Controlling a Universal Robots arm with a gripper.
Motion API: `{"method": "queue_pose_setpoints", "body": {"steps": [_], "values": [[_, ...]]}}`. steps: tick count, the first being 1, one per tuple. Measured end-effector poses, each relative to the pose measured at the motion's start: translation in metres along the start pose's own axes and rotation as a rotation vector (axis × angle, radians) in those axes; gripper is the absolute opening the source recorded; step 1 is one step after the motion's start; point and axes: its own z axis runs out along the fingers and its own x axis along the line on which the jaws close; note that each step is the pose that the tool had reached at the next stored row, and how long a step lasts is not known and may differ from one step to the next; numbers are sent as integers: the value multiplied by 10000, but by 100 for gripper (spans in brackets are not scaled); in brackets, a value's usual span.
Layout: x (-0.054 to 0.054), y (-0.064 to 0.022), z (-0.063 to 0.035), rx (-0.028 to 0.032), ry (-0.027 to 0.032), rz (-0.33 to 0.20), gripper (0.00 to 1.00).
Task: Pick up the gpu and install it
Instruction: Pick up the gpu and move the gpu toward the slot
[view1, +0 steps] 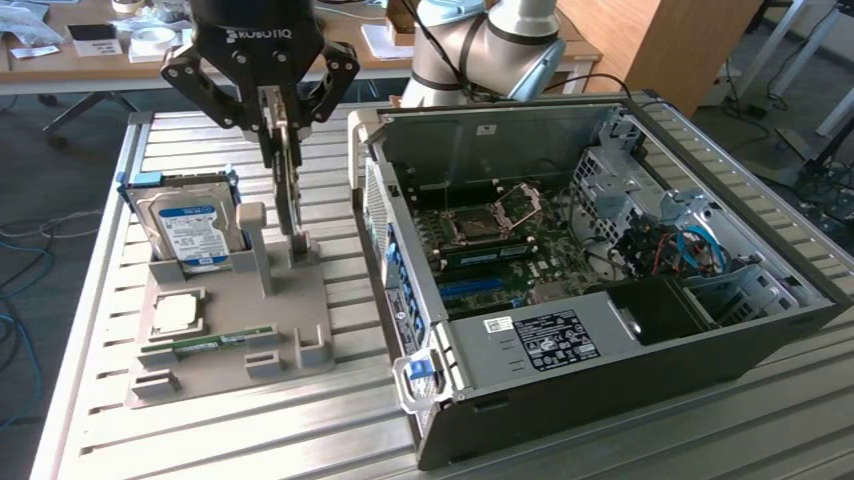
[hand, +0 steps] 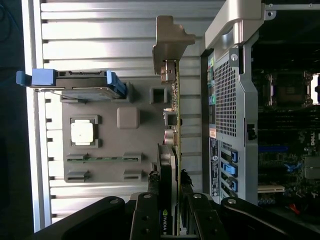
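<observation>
We see the gripper (view1: 283, 140) clamped on the gpu (view1: 291, 205), w/ fingers (hand: 145, 215) pinching the card from both sides at its black cooler end. The gpu hangs edge-on & upright over the grey holder (view1: 287, 300) on the slatted table (view1: 200, 430). Its lower end sits btwn the holder's posts; we can't tell if it's clear of the slot. In the wrist view the gpu (hand: 176, 125) runs lengthwise away from the gripper (hand: 170, 185), silver bracket at the far end, just beside the pc case (hand: 227, 90). The hard drive (view1: 187, 225) stands in the holder, on the exterior view's left of the gpu. A square chip (view1: 178, 312) & a memory stick (view1: 214, 343) lie flat nearer the front. The pc case (view1: 601, 350) lies open on the exterior view's right, w/ its board (view1: 494, 250) exposed.
</observation>
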Motion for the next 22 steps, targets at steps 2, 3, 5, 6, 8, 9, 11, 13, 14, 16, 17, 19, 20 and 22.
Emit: {"method": "queue_pose_setpoints", "body": {"steps": [2,3,5,6,8,9,11,13,14,16,17,19,20,22], "values": [[0,1,-16,-2,-1,0,27],[0,1,-22,-2,0,0,27],[-1,1,-23,-2,-1,0,27],[-1,1,-23,-1,-2,0,27],[-1,1,-23,-1,-1,0,27],[-1,1,-23,-1,0,0,27],[-7,1,-25,1,2,-2,27],[-26,2,-24,0,0,-2,27],[-35,3,-23,-1,-1,-1,27],[-54,4,-26,-1,0,-1,27],[-64,4,-29,-1,0,-1,27],[-81,6,-40,1,2,0,27],[-91,7,-44,-1,-1,0,27],[-117,8,-52,-1,-1,0,27]]}}
